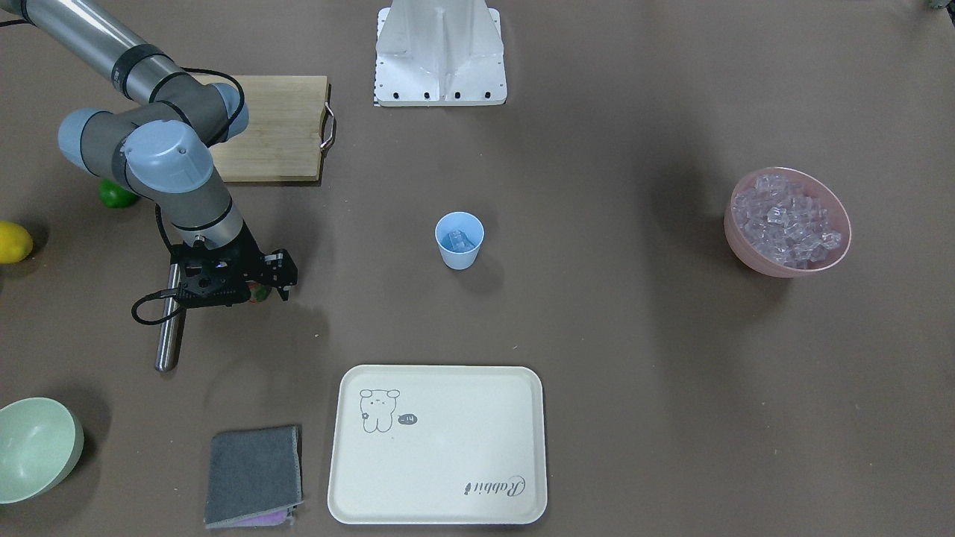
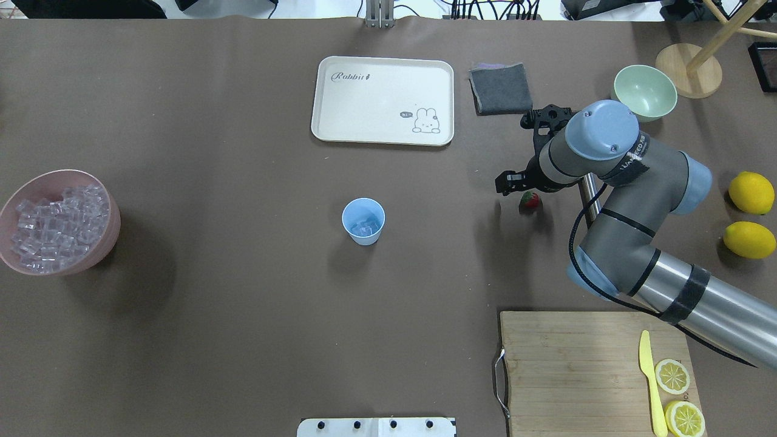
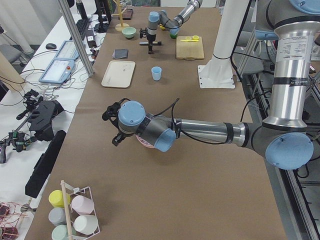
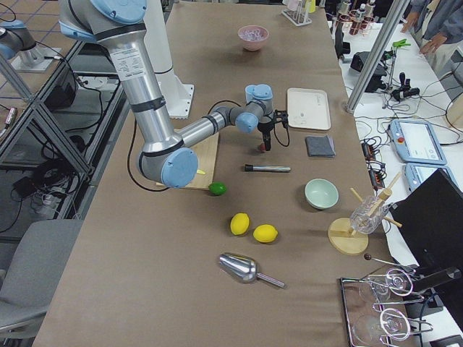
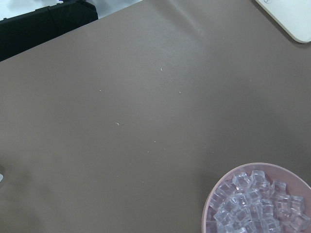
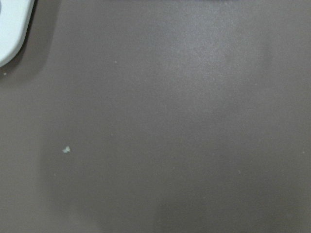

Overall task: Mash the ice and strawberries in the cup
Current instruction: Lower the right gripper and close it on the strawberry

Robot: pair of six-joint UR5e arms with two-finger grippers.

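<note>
You are looking at one light-blue cup (image 2: 349,213) standing upright mid-table, well apart from everything else. A few ice cubes (image 2: 364,229) are sitting in its bottom, too merged to count. One pink bowl (image 2: 113,233) at the table's end is carrying an ice heap (image 2: 51,224), too many cubes to count. One strawberry (image 2: 530,199) is showing just beneath the right gripper (image 2: 513,181), which is pointing down over it. Its fingers are parted wide, but you cannot tell whether they are touching the fruit. The left gripper (image 3: 113,125) is hovering by the pink bowl. It is appearing only in the side view, with its fingers wide open. One steel rod (image 1: 168,328) is lying flat, partly under the right wrist. You are also counting one cream tray (image 2: 376,103), one grey cloth (image 2: 501,89), one pale-green bowl (image 2: 644,92), two whole lemons (image 2: 751,192), one lime (image 1: 116,195) and one metal scoop (image 4: 242,269). One wooden board (image 2: 576,364) is bearing one yellow knife (image 2: 649,382) and two lemon slices (image 2: 672,376).
</note>
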